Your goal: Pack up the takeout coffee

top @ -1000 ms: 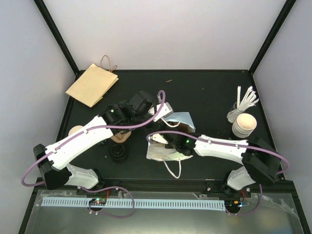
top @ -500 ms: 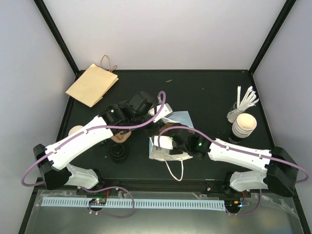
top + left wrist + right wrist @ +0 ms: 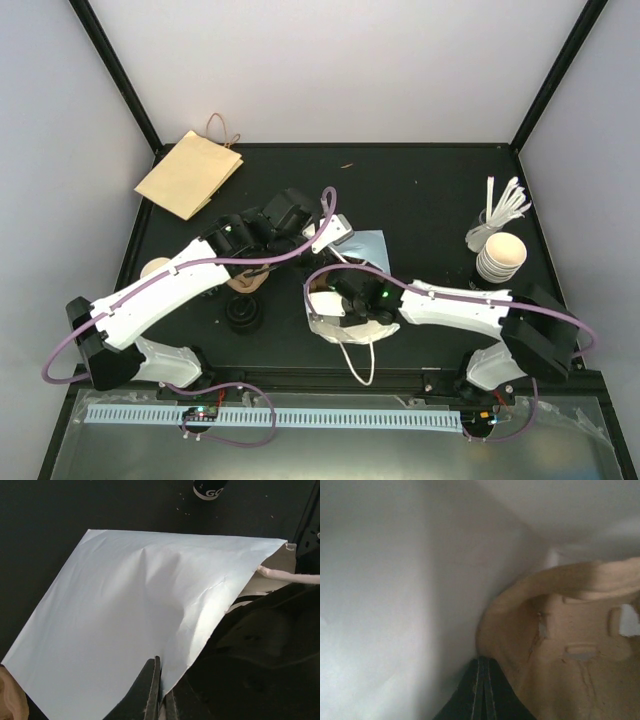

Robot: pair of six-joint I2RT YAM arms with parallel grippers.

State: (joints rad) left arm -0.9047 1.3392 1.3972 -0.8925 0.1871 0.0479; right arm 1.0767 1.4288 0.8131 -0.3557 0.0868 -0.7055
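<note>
The coffee is not being shown clearly in any view, so its look and its place cannot be told. A white bag (image 3: pixel 368 248) is being held on its side at the middle of the tabletop (image 3: pixel 420 190), with a handle loop trailing toward the near edge. Its upper sheet is being gripped at the edge by the left pincer (image 3: pixel 159 664), whose fingers are pressed together on the paper. The right pincer (image 3: pixel 482 661) is being held inside the bag's mouth. Its fingers are drawn together, with their tips touching the rim of a tan pulp carrier (image 3: pixel 570 645), and whether that rim is pinched between them cannot be told. The carrier is being enclosed by the bag's white paper walls, and what its wells hold cannot be told. A brown bag (image 3: pixel 188 174) is lying flat at the far left corner, partly overhanging the tabletop's edge. A stack of lidless white cups (image 3: pixel 500 256) is standing near the right edge, with white stirrers (image 3: pixel 503 205) standing up just behind it. A pile of black lids (image 3: pixel 243 315) is lying near the left arm, just beside another tan pulp piece (image 3: pixel 245 282).
</note>
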